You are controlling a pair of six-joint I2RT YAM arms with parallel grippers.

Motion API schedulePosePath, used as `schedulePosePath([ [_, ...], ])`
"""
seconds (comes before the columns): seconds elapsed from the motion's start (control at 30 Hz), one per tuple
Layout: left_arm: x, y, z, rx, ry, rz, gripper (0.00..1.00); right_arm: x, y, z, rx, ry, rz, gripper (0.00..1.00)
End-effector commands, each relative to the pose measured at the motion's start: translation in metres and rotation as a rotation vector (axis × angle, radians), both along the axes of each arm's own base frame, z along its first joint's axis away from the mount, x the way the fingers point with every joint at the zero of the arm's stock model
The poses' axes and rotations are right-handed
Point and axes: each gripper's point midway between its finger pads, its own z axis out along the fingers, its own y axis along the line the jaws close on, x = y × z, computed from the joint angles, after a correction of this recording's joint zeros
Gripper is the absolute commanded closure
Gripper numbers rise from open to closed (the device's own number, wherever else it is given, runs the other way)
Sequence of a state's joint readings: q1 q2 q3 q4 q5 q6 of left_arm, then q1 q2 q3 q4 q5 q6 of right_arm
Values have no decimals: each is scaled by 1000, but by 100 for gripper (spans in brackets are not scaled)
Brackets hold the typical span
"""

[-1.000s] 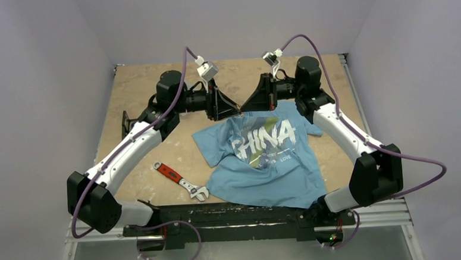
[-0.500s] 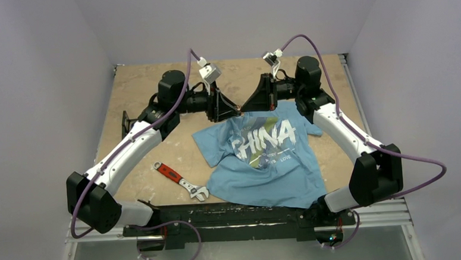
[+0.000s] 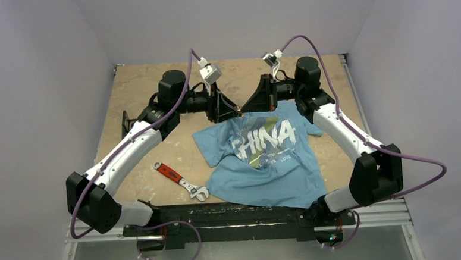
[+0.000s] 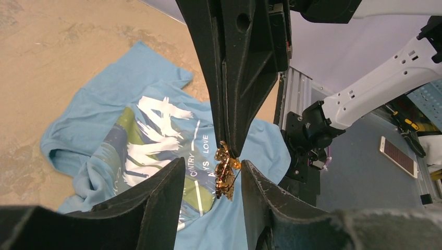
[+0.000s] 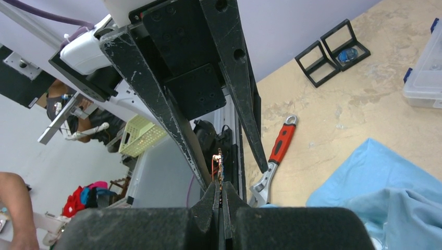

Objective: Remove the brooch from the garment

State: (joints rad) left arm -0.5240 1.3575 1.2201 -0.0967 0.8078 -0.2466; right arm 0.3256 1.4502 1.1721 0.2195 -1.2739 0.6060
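Note:
The garment (image 3: 265, 158), a light blue T-shirt with white lettering, lies crumpled on the table, and also shows below the jaws in the left wrist view (image 4: 130, 135). The gold brooch (image 4: 225, 174) hangs in the air above it with no cloth on it. My right gripper (image 5: 220, 188) is shut on the brooch (image 5: 219, 165), which is seen edge-on there. From above, the right gripper (image 3: 246, 109) meets my left gripper (image 3: 232, 110) tip to tip over the collar. The left gripper (image 4: 212, 164) is open, with one finger on each side of the brooch.
A red-handled adjustable wrench (image 3: 180, 180) lies on the table left of the shirt. Two small black display frames (image 5: 333, 52) and a clear plastic box (image 5: 425, 73) stand on the table in the right wrist view. Walls enclose the table on three sides.
The left wrist has shifted slightly at the meeting point. The right arm, the brooch and the shirt have not visibly moved.

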Motion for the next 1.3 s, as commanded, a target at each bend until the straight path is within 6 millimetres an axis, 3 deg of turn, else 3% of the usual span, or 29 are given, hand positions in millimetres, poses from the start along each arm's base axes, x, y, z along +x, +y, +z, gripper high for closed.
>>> schedulePosePath([
  [0.0,-10,1,32,-66,-44,-41,54,-9,-2,17,6,-78,11,100],
  [0.17,-14,4,42,-104,-15,-53,48,-9,-3,15,-1,-84,13,100],
  [0.3,-5,10,48,-132,-11,-26,48,-9,-3,15,0,-87,13,100],
  [0.57,0,14,45,-121,2,6,51,-12,-4,18,6,-100,25,100],
  [0.7,-2,19,41,-113,-7,-2,54,-4,-5,22,-8,-196,-46,100],
  [0.77,-3,23,44,-117,-15,-20,51,-5,-6,20,-60,-310,-76,100],
  [0.87,0,32,53,-105,-19,-28,39,-7,-7,21,-165,-580,-106,100],
  [0.97,2,41,55,-50,-9,-46,25,-7,-9,22,-254,-869,-155,100],
  [1.03,-3,44,56,-10,-19,-82,7,-10,-13,28,-272,-1081,-188,100],
  [1.13,-21,48,68,30,-102,-171,1,-23,-17,38,-259,-1388,-189,100],
  [1.27,-41,56,75,86,-229,-248,0,-44,-21,33,-236,-1739,-91,100],
])
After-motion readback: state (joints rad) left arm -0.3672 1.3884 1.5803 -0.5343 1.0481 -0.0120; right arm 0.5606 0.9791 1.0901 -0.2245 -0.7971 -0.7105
